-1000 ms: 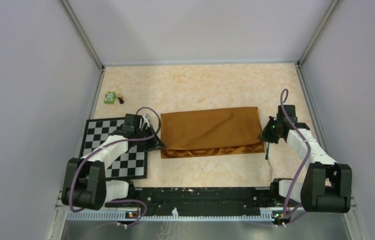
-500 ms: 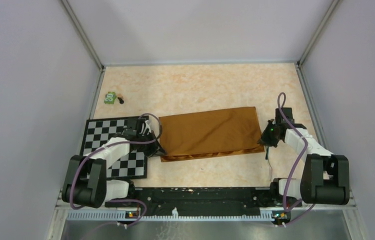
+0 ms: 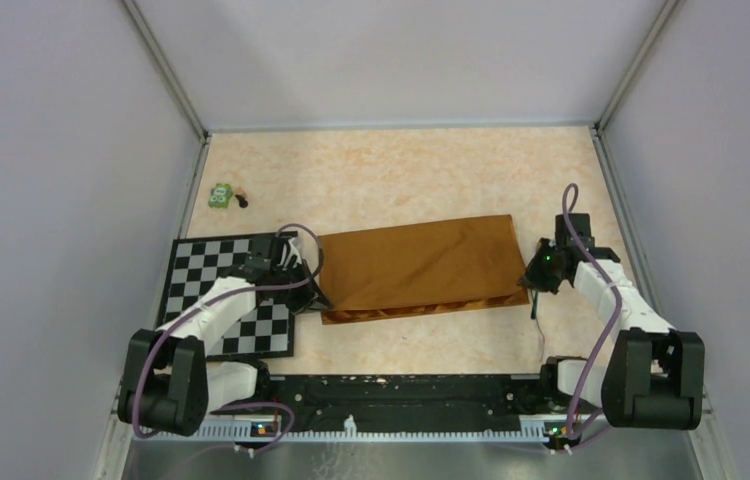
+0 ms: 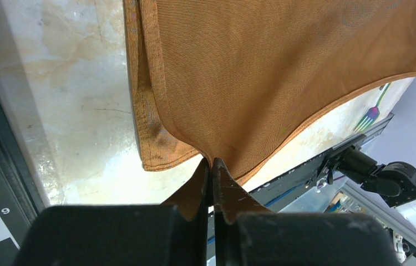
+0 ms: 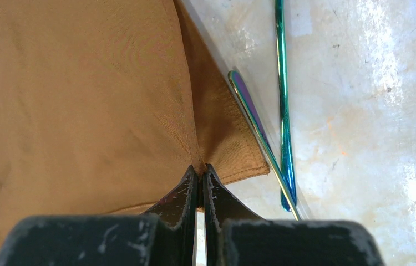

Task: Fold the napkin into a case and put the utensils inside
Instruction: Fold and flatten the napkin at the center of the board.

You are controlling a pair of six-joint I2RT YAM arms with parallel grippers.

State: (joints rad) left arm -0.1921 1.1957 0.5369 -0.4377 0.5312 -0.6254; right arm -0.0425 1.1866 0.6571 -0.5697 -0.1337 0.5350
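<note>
The rust-orange napkin lies folded double across the middle of the table. Only a thin strip of its lower layer shows along the near edge. My left gripper is shut on the near left corner of the upper layer, and the left wrist view shows the cloth pinched at the tips. My right gripper is shut on the near right corner of the napkin. The utensils, with iridescent teal and purple handles, lie on the table just right of the napkin. A fork head shows past its near edge.
A black-and-white checkered mat lies left of the napkin, under my left arm. A small green toy sits at the far left near the wall. A black rail runs along the near edge. Grey walls enclose the table.
Both grippers have drawn the upper layer toward the near edge. The wide strip of lower layer seen a second ago is now mostly covered. The left side shifted slightly.
</note>
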